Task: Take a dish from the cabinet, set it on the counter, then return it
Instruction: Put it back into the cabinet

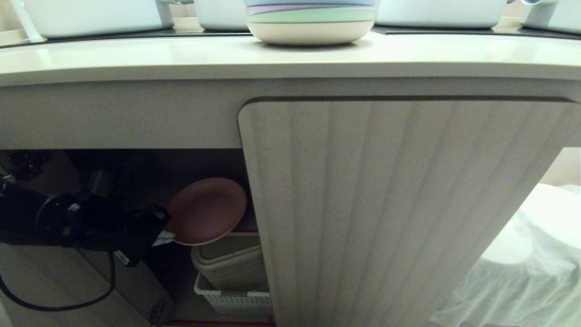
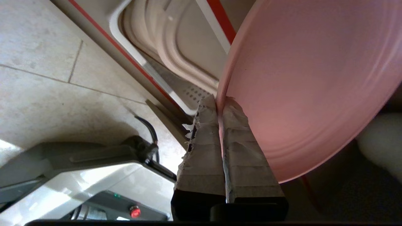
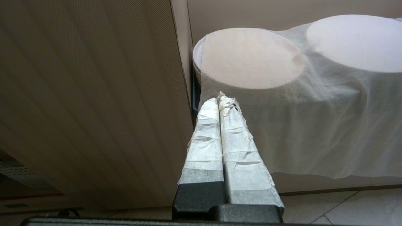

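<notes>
1. The counter runs across the whole top of the head view, with a rounded front edge. A stack of pastel plates stands on it near the middle, and white containers stand behind. To the left of the stack there is a wide bare surface.

2. The cabinet is open on its left side. Its fluted door fills the right half of the head view, and its edge stands just beside the dish.

3. The dish, a pink plate, is tilted on its edge in the open compartment, above a beige lidded bin and a white perforated basket.

4. The left gripper is closed on the rim of the dish; in the left wrist view the two taped fingers pinch the rim between them. The right gripper is closed on nothing and is parked low beside the door, in front of a white cloth that covers round things.

5. Judged from this, the task could be in its first part or its last: the dish is gripped at the mouth of the cabinet, and the pictures do not tell whether it is on the way out or in.

6. For moving, the narrow places are the door edge to the right of the dish, the underside of the counter above it and the bin lid below it. The open room is to the left and toward the robot.
</notes>
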You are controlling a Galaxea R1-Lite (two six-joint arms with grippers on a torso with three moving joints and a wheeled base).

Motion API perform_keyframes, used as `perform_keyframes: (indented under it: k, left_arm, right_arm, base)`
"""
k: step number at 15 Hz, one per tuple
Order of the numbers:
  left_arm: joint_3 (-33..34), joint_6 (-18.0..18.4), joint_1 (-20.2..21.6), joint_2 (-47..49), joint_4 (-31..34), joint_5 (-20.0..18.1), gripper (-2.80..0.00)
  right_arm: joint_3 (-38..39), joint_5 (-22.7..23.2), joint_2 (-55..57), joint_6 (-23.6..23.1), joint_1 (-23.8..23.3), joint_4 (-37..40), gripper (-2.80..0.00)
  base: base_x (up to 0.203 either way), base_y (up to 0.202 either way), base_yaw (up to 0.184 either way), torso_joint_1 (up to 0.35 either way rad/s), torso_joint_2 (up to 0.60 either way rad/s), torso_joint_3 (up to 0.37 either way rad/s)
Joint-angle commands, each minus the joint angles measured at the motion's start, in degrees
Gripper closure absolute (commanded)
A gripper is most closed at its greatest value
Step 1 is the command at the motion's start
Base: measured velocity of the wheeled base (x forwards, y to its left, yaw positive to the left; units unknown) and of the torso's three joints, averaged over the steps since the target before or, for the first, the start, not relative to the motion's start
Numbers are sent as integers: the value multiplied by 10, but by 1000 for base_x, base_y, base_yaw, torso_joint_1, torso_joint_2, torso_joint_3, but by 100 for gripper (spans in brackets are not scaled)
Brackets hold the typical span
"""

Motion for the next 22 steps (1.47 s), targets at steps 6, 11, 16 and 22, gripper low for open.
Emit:
perform_keyframes:
  k: [6,11,16,22]
  left_arm:
    - [-18,-5,2,23,0,12,0]
    - [-31,-5,2,42,0,40,0]
    - [-37,-5,1,43,-1,41,0]
    - [-49,-5,-1,52,-1,42,0]
  right_arm:
    - [0,0,0,0,0,0,0]
    - [0,0,0,0,0,0,0]
    - [0,0,0,0,0,0,0]
    - [0,0,0,0,0,0,0]
  base:
    - [0,0,0,0,0,0]
    - [0,0,0,0,0,0]
    - [0,0,0,0,0,0]
    - [0,0,0,0,0,0]
